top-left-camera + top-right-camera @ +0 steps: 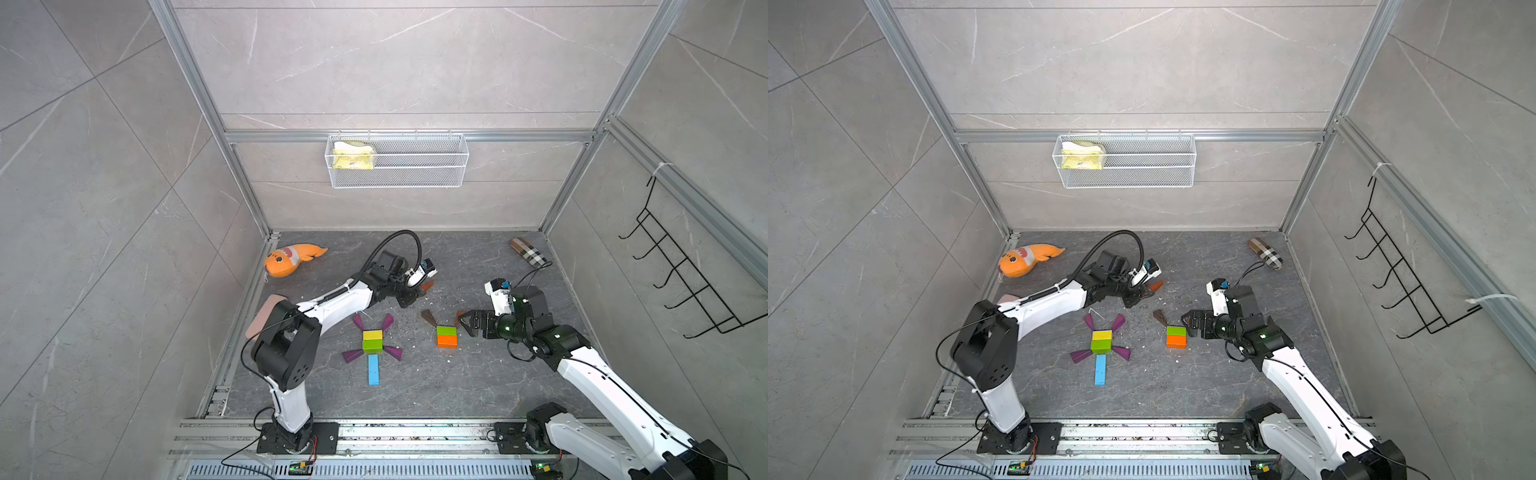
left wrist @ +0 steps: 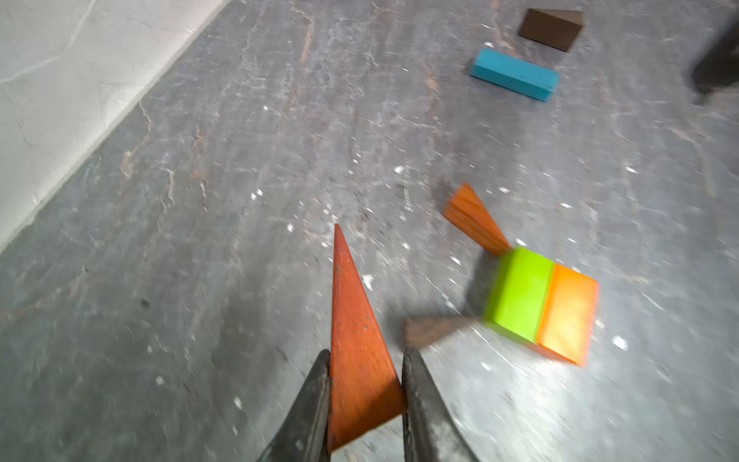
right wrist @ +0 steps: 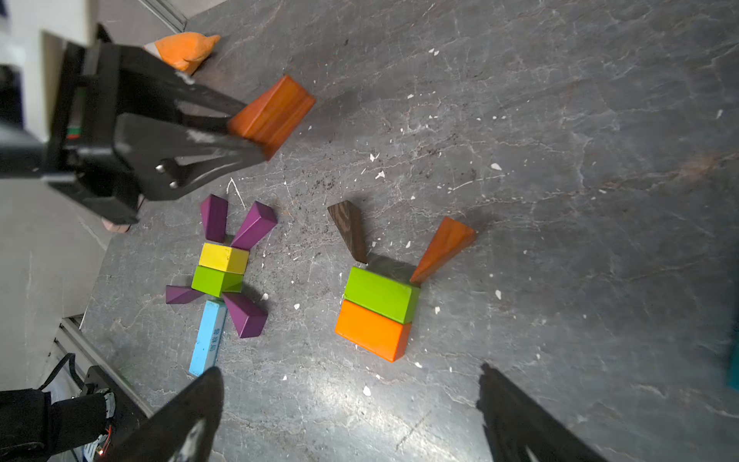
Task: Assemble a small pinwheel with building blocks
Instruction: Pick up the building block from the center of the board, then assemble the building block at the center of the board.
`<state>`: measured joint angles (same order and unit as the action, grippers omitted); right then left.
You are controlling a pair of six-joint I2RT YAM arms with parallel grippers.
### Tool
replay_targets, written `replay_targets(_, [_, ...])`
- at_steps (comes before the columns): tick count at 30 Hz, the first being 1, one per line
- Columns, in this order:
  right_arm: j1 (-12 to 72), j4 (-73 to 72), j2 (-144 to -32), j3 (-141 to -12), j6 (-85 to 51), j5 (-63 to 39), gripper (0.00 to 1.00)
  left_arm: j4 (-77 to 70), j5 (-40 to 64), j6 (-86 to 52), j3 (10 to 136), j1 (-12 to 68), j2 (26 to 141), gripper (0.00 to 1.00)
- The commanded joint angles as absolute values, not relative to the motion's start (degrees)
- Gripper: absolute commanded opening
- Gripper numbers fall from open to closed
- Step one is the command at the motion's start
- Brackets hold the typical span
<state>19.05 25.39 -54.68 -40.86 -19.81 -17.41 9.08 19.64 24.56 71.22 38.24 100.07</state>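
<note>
My left gripper (image 1: 417, 293) is shut on an orange-brown wedge (image 2: 356, 332), held above the floor behind the blocks; both fingers press its sides. A yellow block (image 1: 372, 335) and green block (image 1: 372, 345) lie together with purple wedges (image 3: 254, 226) fanned round them and a light-blue bar (image 1: 373, 370) at the front. To their right sit a green block (image 1: 446, 331) and an orange block (image 1: 446, 341), with a dark brown wedge (image 1: 428, 318) and an orange-brown wedge (image 3: 442, 250) at their far corners. My right gripper (image 3: 351, 370) stands open just right of this pair, holding nothing.
A teal bar (image 2: 514, 75) and a dark brown block (image 2: 552, 29) lie apart in the left wrist view. An orange plush fish (image 1: 291, 259) lies back left, a checked pouch (image 1: 528, 251) back right, a pink case (image 1: 266, 316) under the left arm. A wire basket (image 1: 397, 160) hangs on the back wall.
</note>
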Motion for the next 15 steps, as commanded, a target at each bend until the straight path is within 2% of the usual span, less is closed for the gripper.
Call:
replay_targets(1, [18.9, 25.1, -52.5, -38.6, -18.1, -19.0, 1.00, 11.1, 18.2, 22.6, 66.2, 40.5, 93.4, 0.11])
replay_targets(6, [18.9, 23.1, -49.8, -34.7, -17.7, -20.7, 0.99, 10.7, 12.6, 20.2, 58.5, 45.7, 87.8, 0.11])
replay_targets(15, [19.0, 23.2, -49.7, -33.5, -19.9, -21.0, 0.99, 1.8, 6.1, 13.7, 48.1, 51.2, 84.8, 0.10])
